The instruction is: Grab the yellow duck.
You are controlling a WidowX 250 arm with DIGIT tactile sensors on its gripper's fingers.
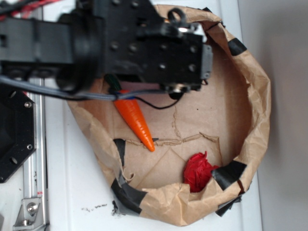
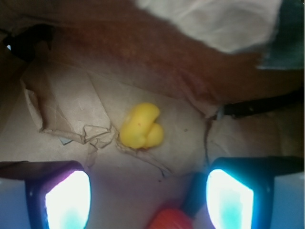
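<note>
The yellow duck (image 2: 141, 126) lies on the crumpled brown paper floor in the wrist view, small and glossy, two rounded lobes. It sits ahead of my gripper (image 2: 148, 198), centred between the two fingers but beyond their tips. The jaws stand wide apart with nothing between them, so the gripper is open. One glowing pad (image 2: 68, 200) shows at lower left, the other at lower right. In the exterior view the black arm and wrist (image 1: 144, 43) hang over the upper part of the paper bowl and hide the duck.
An orange toy carrot (image 1: 136, 120) with a green top lies just below the arm; its end (image 2: 172, 220) shows between my fingers. A wrinkly red lump (image 1: 198, 171) rests near the bowl's lower wall. The taped brown paper bowl wall (image 1: 257, 110) rings everything.
</note>
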